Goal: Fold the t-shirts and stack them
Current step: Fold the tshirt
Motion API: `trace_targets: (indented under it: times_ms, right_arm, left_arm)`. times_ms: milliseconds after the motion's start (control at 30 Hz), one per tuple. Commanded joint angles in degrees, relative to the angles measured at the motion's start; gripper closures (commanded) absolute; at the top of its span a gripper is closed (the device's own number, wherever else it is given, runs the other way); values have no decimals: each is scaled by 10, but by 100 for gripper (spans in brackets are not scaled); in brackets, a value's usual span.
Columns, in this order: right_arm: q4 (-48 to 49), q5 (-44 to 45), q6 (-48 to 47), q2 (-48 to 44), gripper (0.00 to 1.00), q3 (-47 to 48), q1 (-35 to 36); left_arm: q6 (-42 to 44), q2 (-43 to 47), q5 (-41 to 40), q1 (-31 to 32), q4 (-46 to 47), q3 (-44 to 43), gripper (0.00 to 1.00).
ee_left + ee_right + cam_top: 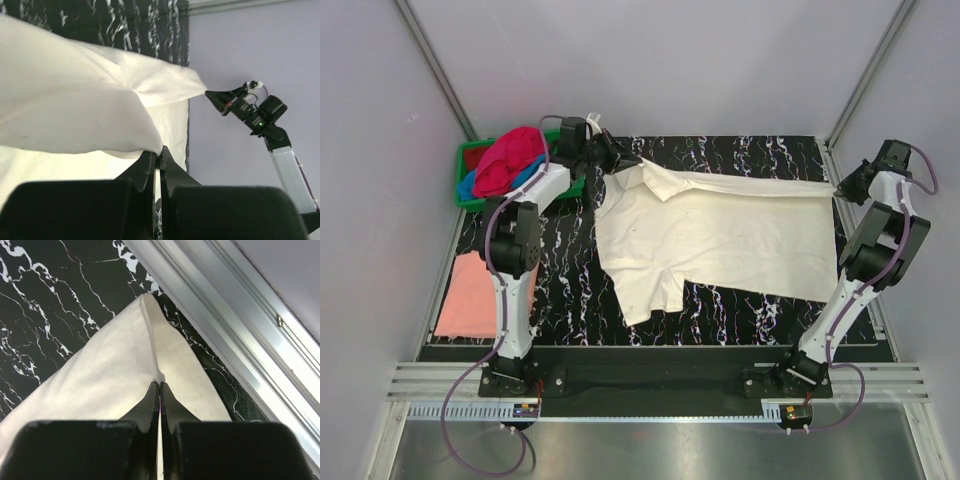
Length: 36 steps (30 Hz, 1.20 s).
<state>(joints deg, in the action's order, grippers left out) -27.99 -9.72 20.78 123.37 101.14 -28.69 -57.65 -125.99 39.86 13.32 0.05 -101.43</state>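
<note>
A large cream t-shirt [710, 235] lies spread across the black marbled table, its far edge lifted and pulled taut between both arms. My left gripper [618, 160] is shut on the cream cloth [75, 115] at the far left, near the shoulder. My right gripper [840, 185] is shut on the far right hem corner [140, 365]. The right gripper [212, 93] also shows across the table in the left wrist view, pinching the cloth's tip. A folded salmon-pink t-shirt [470, 295] lies at the left edge. Magenta-red [510, 158] and blue [472, 185] t-shirts sit heaped in the crate.
A green plastic crate [470, 197] stands at the far left corner, just beside the left arm. An aluminium rail [240, 335] borders the table right behind the right gripper. Grey walls close in the sides and back.
</note>
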Motion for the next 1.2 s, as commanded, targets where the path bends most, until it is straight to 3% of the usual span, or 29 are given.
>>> trace_targets:
  times_ms: [0, 467, 1167]
  right_arm:
    - [-7, 68, 9, -38, 100, -13, -47]
    - [0, 70, -1, -54, 100, -83, -46]
    - [6, 66, 8, -67, 100, -143, -45]
  left_arm:
    - [47, 54, 19, -4, -91, 9, 100]
    - [125, 59, -8, -32, -232, 4, 100]
    - [129, 26, 18, -34, -262, -37, 100]
